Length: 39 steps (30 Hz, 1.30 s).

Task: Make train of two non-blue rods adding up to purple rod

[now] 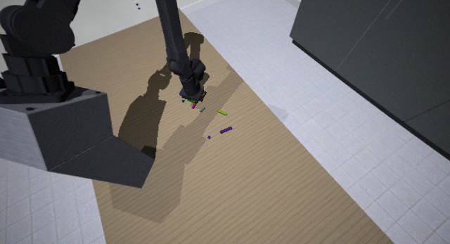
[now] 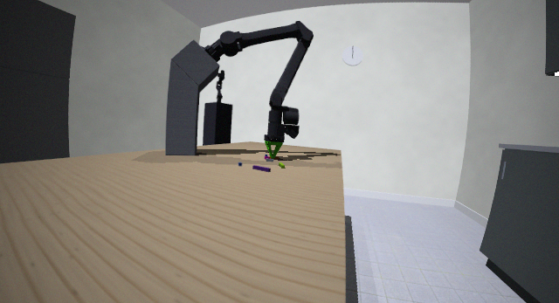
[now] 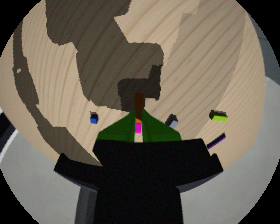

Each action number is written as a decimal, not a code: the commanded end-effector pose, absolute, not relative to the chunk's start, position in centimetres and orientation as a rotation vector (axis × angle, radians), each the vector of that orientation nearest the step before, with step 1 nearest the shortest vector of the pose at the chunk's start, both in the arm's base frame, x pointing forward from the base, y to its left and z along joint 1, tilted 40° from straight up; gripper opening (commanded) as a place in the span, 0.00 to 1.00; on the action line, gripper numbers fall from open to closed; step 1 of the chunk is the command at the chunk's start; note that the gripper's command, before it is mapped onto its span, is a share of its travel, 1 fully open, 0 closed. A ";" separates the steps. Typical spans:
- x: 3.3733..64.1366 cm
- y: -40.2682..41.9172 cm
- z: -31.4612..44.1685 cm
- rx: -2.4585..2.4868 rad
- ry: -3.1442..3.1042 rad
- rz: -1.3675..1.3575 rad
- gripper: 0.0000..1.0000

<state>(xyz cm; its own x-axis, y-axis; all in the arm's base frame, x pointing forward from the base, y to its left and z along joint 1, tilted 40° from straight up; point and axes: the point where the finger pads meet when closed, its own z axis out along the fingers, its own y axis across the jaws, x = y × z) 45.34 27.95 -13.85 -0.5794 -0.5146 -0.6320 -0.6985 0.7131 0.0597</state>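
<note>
My gripper (image 1: 193,101) is low over the table, shut on the orange rod. In the wrist view the magenta rod (image 3: 138,128) shows between the green fingers. The orange rod (image 3: 138,104) lies in shadow just beyond its far end, in line with it. I cannot tell whether the two touch. The purple rod (image 1: 226,130) lies flat to the right, nearer the camera, and also shows in the exterior view (image 2: 261,168). The grey rod (image 1: 202,110) lies just right of the gripper. The lime rod (image 1: 221,112) lies farther right.
One blue cube (image 1: 183,100) sits just left of the gripper, another (image 1: 209,137) left of the purple rod. The table's right edge runs not far beyond the lime rod. The robot base (image 1: 53,131) stands at the left.
</note>
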 end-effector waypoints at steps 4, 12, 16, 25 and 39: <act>45.1 28.6 -14.2 -0.922 2.316 0.413 0.04; 45.1 28.6 -14.2 -0.922 2.315 0.413 0.16; 45.1 28.6 -14.2 -0.922 2.315 0.413 0.20; 45.1 28.6 -14.2 -0.922 2.315 0.413 0.24; 44.4 26.3 -12.1 -0.914 2.326 0.399 0.24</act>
